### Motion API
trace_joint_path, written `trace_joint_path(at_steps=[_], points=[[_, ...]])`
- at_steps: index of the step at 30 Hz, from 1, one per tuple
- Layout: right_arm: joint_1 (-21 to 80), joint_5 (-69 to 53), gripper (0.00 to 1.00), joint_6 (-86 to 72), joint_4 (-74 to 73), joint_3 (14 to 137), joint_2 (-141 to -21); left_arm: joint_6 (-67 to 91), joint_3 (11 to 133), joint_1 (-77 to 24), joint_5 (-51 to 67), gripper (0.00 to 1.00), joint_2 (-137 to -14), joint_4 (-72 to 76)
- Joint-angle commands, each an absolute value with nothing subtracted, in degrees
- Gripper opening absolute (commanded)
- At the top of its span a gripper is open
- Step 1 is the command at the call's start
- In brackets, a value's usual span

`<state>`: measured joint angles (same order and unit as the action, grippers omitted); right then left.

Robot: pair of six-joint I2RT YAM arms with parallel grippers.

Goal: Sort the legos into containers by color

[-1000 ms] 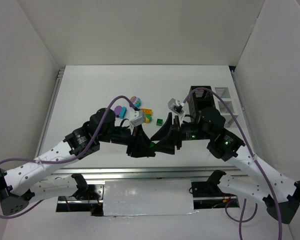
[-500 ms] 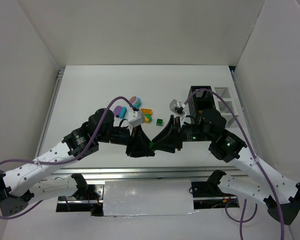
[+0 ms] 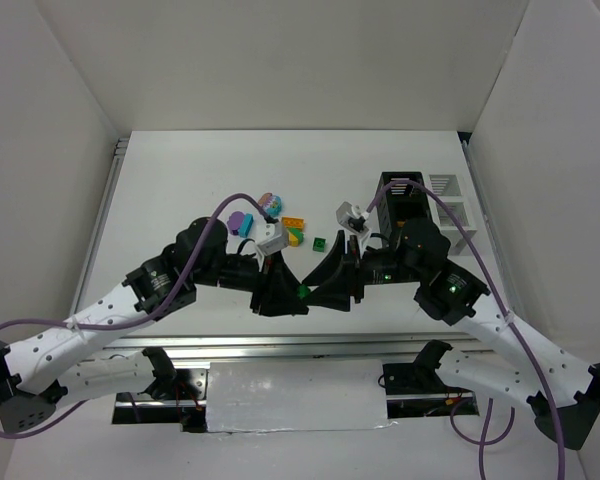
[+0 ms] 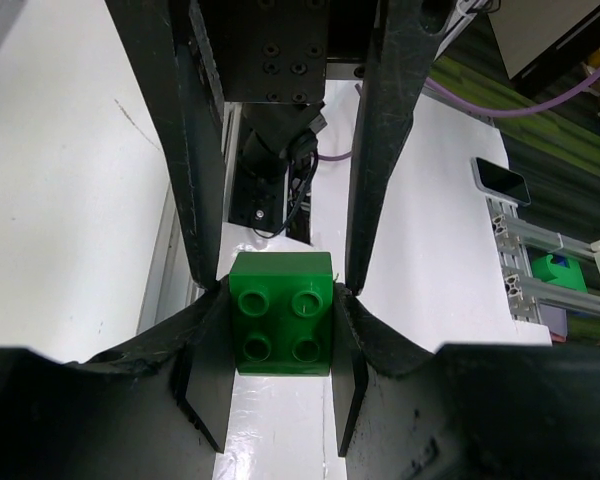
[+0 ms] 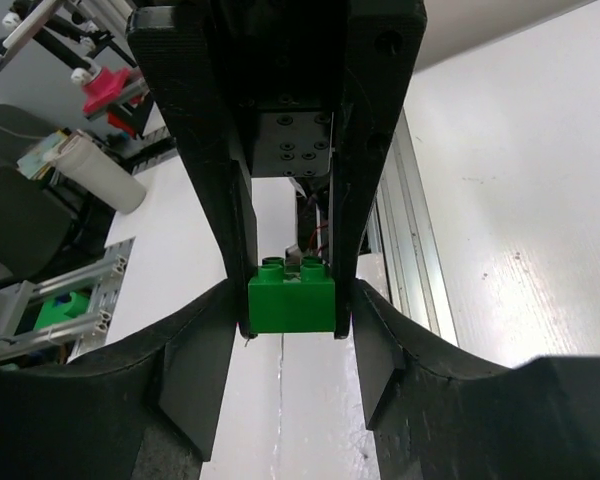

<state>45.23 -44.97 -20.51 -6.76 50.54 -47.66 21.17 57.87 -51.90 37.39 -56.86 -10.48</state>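
The left gripper (image 3: 288, 293) is closed on a green brick (image 4: 282, 312). Its own wrist view shows both fingers pressed to the brick's sides, with the four studs facing the camera. The right gripper (image 3: 320, 290) meets it tip to tip, its fingers drawn in narrow on either side of the same brick. Whether they are actually squeezing it cannot be told.

Both arms come in from the outer near corners, elbows bent. Their wrists turn inward so the two grippers point at each other, high over the near middle of the worktop (image 3: 180, 180) — a mirrored pose.

Beyond them the other bricks lie loose:
- a small green one (image 3: 320, 242)
- a yellow and orange pair (image 3: 294, 230)
- a teal one (image 3: 246, 230)
- a purple one (image 3: 238, 218)
- a pink and purple piece (image 3: 270, 203), farthest back

The bins stand at the right — a taller black bin (image 3: 400, 196), and just beside it two low white bins (image 3: 450, 198).
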Motion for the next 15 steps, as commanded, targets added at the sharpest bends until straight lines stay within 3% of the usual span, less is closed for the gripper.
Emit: trace_joint_path(at_steps=[1, 4, 8, 12, 14, 15], points=[[45.53, -46.41, 0.57, -19.78, -8.08, 49.75, -48.60, 20.39, 60.82, -52.03, 37.97, 0.00, -54.49, -2.90], [45.53, -45.62, 0.55, -19.69, -8.08, 49.48, -48.78, 20.30, 60.65, -52.03, 37.97, 0.00, -54.05, -2.81], [45.62, -45.61, 0.31, -19.86, -7.73, 49.48, -49.13, 20.39, 60.56, -52.03, 38.41, 0.00, -54.32, -2.55], [45.61, -45.88, 0.24, -20.04, -7.38, 49.48, -49.39, 20.39, 60.47, -51.94, 39.55, 0.00, -54.67, -2.11], [45.61, -46.58, 0.01, -20.48, -6.33, 49.39, -49.31, 20.39, 60.47, -51.94, 39.73, 0.04, -55.02, -2.11], [45.62, -46.67, 0.00, -20.74, -5.46, 49.13, -49.31, 20.39, 60.47, -51.94, 39.64, 0.09, -55.11, -2.11]])
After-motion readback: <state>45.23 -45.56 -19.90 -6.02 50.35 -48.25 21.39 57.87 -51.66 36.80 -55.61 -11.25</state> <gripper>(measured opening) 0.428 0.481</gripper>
